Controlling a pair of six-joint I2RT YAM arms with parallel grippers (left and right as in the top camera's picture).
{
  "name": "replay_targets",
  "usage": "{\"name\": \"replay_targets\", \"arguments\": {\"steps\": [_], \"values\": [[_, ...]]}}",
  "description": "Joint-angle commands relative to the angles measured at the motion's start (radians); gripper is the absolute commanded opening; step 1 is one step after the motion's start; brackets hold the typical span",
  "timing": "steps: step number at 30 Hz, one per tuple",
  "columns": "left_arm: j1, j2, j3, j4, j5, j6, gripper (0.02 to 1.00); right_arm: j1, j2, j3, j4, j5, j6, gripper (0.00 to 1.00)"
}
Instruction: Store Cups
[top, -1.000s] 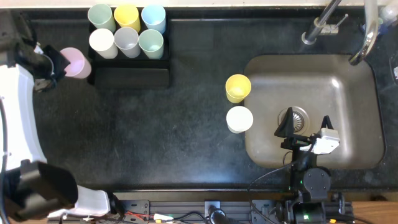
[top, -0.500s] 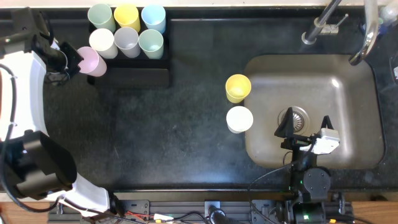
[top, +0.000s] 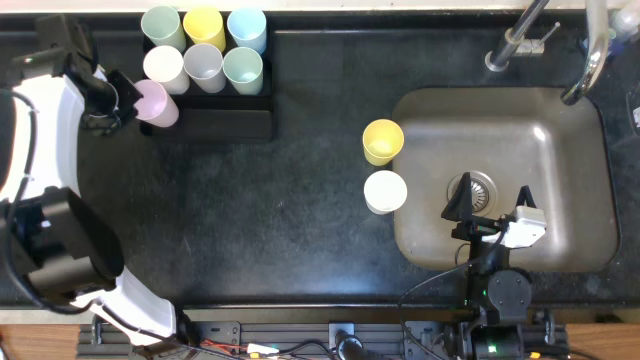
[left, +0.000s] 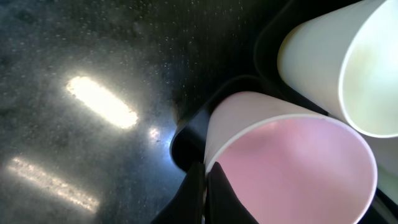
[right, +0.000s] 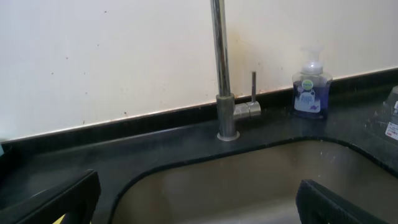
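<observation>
pink cup (top: 157, 103) carried right by left claw (top: 133, 100), now over rack (top: 215, 123)

Looking down on a black speckled countertop (top: 300, 220), glossy and throwing back bright streaks of light (left: 102, 102). Framing a stainless steel sink (top: 560, 130) at the right side, draining through a round strainer (top: 485, 185) in the basin floor. Backing onto an off-white wall (right: 112, 56), flecked with small dark marks, behind a chrome faucet (right: 216, 62). Keeping a soap dispenser (right: 310, 93) of blue liquid on the ledge near the faucet.

Pink cup (left: 292, 163); white cup (left: 323, 62) just beside
</observation>
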Motion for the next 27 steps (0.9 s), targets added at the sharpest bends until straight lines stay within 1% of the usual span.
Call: {"name": "replay_targets", "arguments": {"steps": [1, 3, 8, 9, 10, 11, 12, 13, 14, 16, 17, 18, 19, 25, 27], "values": [[-0.018, 0.047, -0.005, 0.008, -0.038, 0.015, 0.036, -0.006, -0.007, -0.013, 0.003, -0.002, -0.002, 0.998], [-0.018, 0.051, -0.005, 0.008, -0.056, 0.015, 0.036, -0.006, -0.007, -0.013, 0.003, -0.002, -0.002, 0.998], [-0.019, 0.051, -0.005, 0.019, -0.057, 0.015, 0.047, -0.006, -0.007, -0.013, 0.003, -0.002, -0.002, 0.998], [-0.019, 0.051, -0.005, 0.020, -0.057, 0.015, 0.139, -0.006, -0.007, -0.013, 0.003, -0.002, -0.002, 0.996], [-0.019, 0.051, -0.005, 0.021, -0.057, 0.015, 0.178, -0.006, -0.007, -0.013, 0.003, -0.002, -0.002, 0.998], [-0.019, 0.051, -0.005, 0.022, -0.057, 0.015, 0.178, -0.006, -0.007, -0.013, 0.003, -0.002, -0.002, 0.996], [-0.019, 0.053, -0.005, 0.023, -0.057, 0.015, 0.088, -0.006, -0.007, -0.013, 0.003, -0.002, -0.003, 0.998], [-0.019, 0.054, -0.005, 0.023, -0.057, 0.015, 0.086, -0.006, -0.007, -0.013, 0.003, -0.002, -0.002, 0.998], [-0.019, 0.056, -0.005, 0.023, -0.057, 0.015, 0.178, -0.006, -0.007, -0.013, 0.003, -0.002, -0.002, 0.998], [-0.019, 0.057, -0.005, 0.022, -0.057, 0.015, 0.470, -0.006, -0.007, -0.013, 0.003, -0.002, -0.002, 0.998], [-0.019, 0.057, -0.005, 0.022, -0.056, 0.015, 0.724, -0.006, -0.007, -0.013, 0.003, -0.002, -0.002, 0.998], [-0.019, 0.056, -0.005, 0.022, -0.053, 0.015, 0.954, -0.006, -0.007, -0.013, 0.003, -0.002, -0.002, 0.998], [-0.019, 0.056, -0.005, 0.022, -0.053, 0.015, 1.000, -0.006, -0.007, -0.013, 0.003, -0.002, -0.002, 0.998], [-0.019, -0.001, -0.005, 0.017, -0.039, 0.015, 1.000, -0.006, -0.007, -0.013, 0.003, -0.002, -0.003, 0.998], [-0.021, -0.049, -0.005, 0.018, -0.016, 0.015, 0.998, -0.006, -0.007, -0.013, 0.003, -0.002, -0.003, 0.996]]}}
